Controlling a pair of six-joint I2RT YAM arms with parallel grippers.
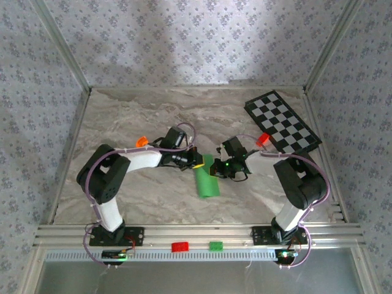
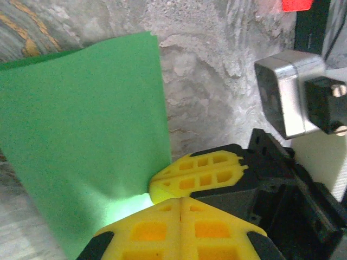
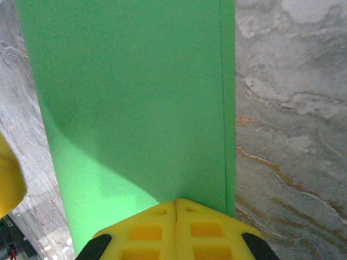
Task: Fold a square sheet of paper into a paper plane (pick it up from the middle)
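Where the sheet lies: the sheet of paper (image 1: 207,180) rests flat mid-bench, left of the checkered board (image 1: 283,122) and nearer the arms than it.
Sheet's look: bright green, plain, doubled into a long strip; one layer's edge runs just inside the other along one long side.
Left claw (image 1: 198,163): closed, yellow fingers pressed together, tips at the strip's edge farther from the board.
Right claw (image 1: 217,169): closed, tips at the strip's long side facing the board; whether paper is pinched, I cannot tell.
Bench (image 1: 122,122): grey-brown marble pattern, open surface left of the board.
Room: flower-print wallpaper on three sides.
Edges: board lies skewed in the far right corner; red brick (image 1: 262,139) just beside its near-left edge.
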